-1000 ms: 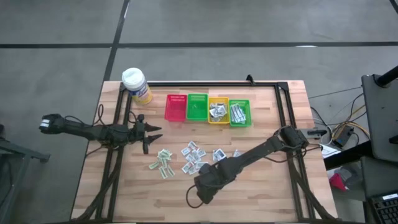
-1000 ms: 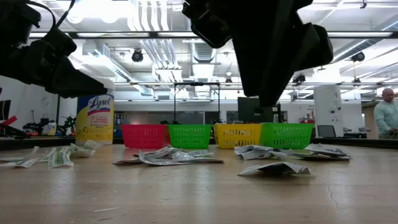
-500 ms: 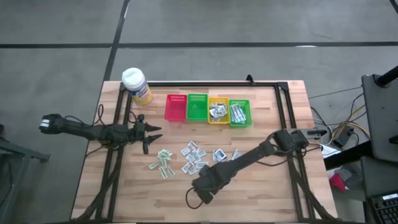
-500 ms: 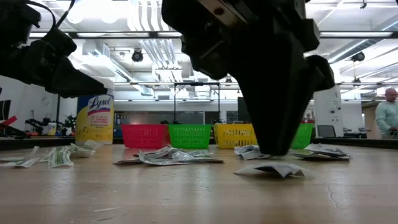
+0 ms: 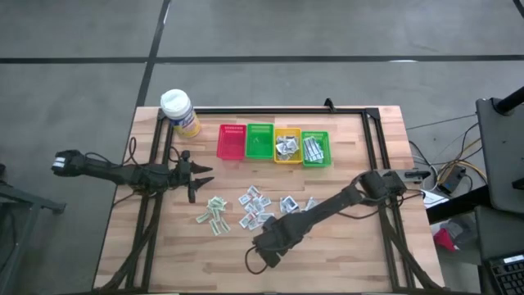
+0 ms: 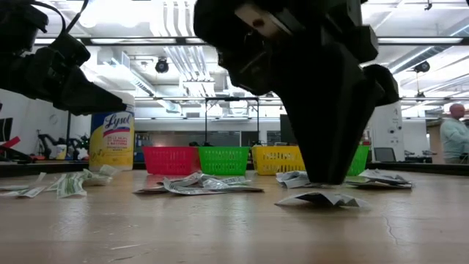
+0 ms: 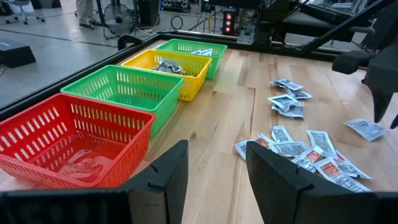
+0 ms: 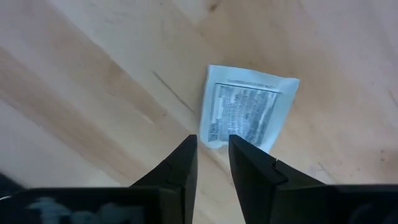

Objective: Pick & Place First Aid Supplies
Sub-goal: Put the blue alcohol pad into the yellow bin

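Right gripper [image 8: 213,163] fingers slightly parted, nothing grasped, lone white rectangular paper packet [image 8: 247,114] lies just ahead of the tips, near the tabletop's [image 5: 344,262] front edge (left gripper [image 5: 196,174] farther, fingers apart, empty).

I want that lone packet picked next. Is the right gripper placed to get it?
Probably yes. The right gripper hangs straight over the lone packet, fingers slightly apart at its near edge, bare wood around it, nothing between. It lies flat, so pinching may be fiddly.

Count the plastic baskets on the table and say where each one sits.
4, in one row along the table's far side, right of the yellow bottle: red basket, green basket, yellow basket, then a second green basket. None appears hidden.
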